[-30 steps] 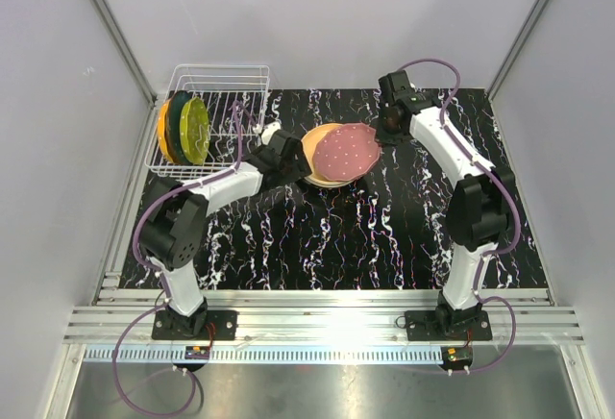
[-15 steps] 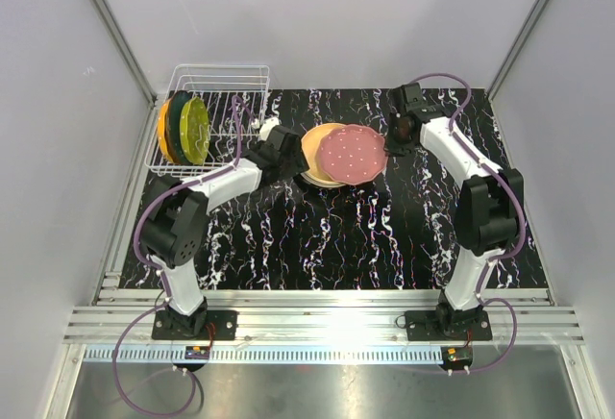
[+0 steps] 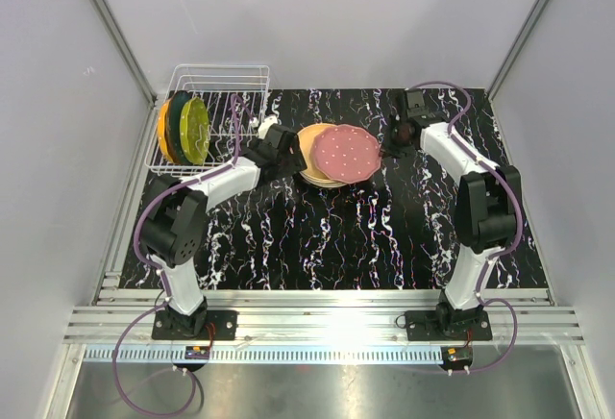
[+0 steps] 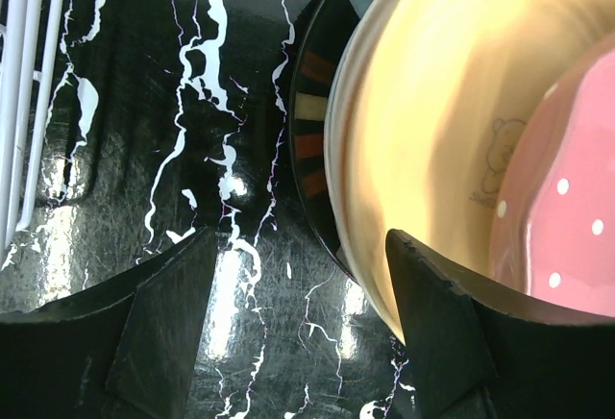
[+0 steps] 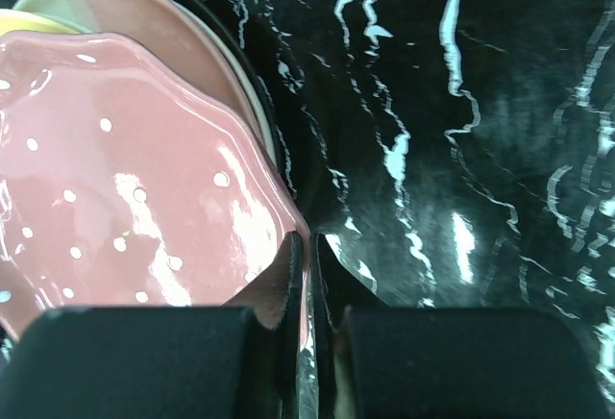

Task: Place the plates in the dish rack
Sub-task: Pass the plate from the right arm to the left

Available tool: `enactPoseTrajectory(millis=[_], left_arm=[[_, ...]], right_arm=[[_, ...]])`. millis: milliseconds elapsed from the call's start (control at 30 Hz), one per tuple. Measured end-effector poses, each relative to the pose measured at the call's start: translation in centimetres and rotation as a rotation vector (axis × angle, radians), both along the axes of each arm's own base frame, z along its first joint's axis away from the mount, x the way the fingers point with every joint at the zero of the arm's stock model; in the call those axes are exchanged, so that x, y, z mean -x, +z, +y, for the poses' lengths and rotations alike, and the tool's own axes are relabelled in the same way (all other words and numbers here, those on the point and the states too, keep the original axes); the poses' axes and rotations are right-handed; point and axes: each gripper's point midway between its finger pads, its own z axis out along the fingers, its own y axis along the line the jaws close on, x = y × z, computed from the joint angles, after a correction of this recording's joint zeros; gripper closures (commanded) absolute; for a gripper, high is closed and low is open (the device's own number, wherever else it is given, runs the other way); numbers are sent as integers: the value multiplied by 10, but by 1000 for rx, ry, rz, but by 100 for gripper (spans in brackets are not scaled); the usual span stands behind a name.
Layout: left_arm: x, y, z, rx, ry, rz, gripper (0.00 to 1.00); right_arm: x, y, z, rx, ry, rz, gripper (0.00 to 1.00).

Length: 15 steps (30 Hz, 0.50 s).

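Observation:
The white wire dish rack [image 3: 231, 87] stands at the back left, with three plates [image 3: 185, 129] upright in its left end. A stack of plates [image 3: 309, 150] lies mid-table. On top is a pink dotted plate [image 3: 344, 152] [image 5: 125, 198]. My right gripper [image 3: 387, 144] [image 5: 309, 256] is shut on this plate's right rim. My left gripper [image 3: 291, 153] [image 4: 300, 275] is open at the stack's left edge. Its right finger [image 4: 437, 332] is at the rim of a cream plate [image 4: 432, 111], above a dark plate [image 4: 312, 140].
Rack wires [image 4: 29, 83] show at the left edge of the left wrist view. Black marbled tabletop [image 3: 336, 236] spreads in front of the stack, up to the aluminium rails at the near edge [image 3: 327, 323]. Grey walls close in the back and both sides.
The pink plate has come down from a raised tilt to lie flatter over the stack, still in my right gripper. My left gripper drew back a little toward the rack.

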Motion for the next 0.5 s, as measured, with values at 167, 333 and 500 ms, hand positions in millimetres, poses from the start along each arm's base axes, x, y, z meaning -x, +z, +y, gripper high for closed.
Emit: enactPoseTrajectory(millis=[167, 333, 500], left_arm=[[0, 1, -2, 7, -5, -1, 27], [0, 1, -4, 18, -16, 0, 24], [0, 4, -13, 77, -23, 7, 20]], right_arm=[[-1, -12, 8, -52, -11, 13, 100], [-2, -17, 15, -103, -20, 5, 100], [-2, -17, 22, -147, -24, 5, 100]])
